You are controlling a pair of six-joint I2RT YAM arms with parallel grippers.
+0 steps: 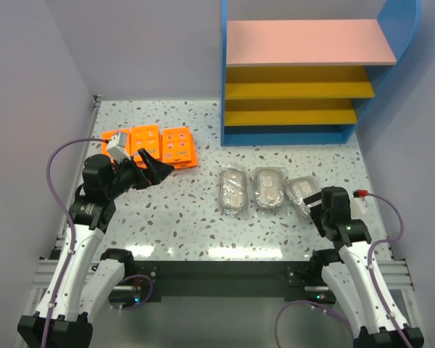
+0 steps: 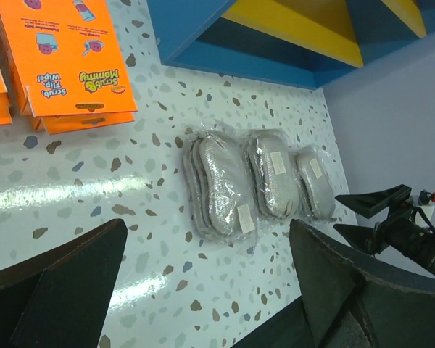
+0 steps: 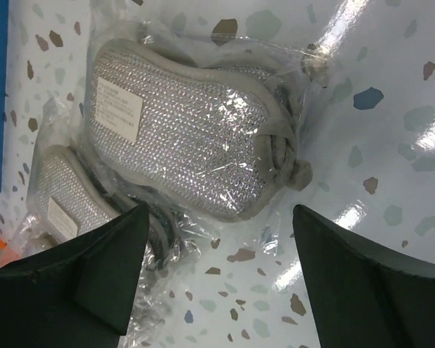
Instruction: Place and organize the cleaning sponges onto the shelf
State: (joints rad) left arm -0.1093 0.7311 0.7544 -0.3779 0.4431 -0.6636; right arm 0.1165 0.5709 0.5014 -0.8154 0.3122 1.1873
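Three grey-beige sponge pads in clear wrap lie in a row on the table: left (image 1: 233,190), middle (image 1: 269,188), right (image 1: 302,192). Orange sponge packs (image 1: 179,147) lie side by side at the left. My right gripper (image 3: 217,275) is open just over the near end of the right pad (image 3: 181,134), with only loose wrap and table between its fingers. My left gripper (image 1: 156,168) hovers open beside the orange packs (image 2: 65,54), holding nothing, and faces the grey pads (image 2: 221,187). The shelf (image 1: 308,42) stands at the back right with bare boards.
The shelf's blue base (image 2: 225,43) stands just behind the grey pads. Purple walls close in the table on the left, back and right. Bare speckled tabletop (image 1: 188,217) lies between the two arms. The right gripper's fingers (image 2: 373,199) show at the right edge of the left wrist view.
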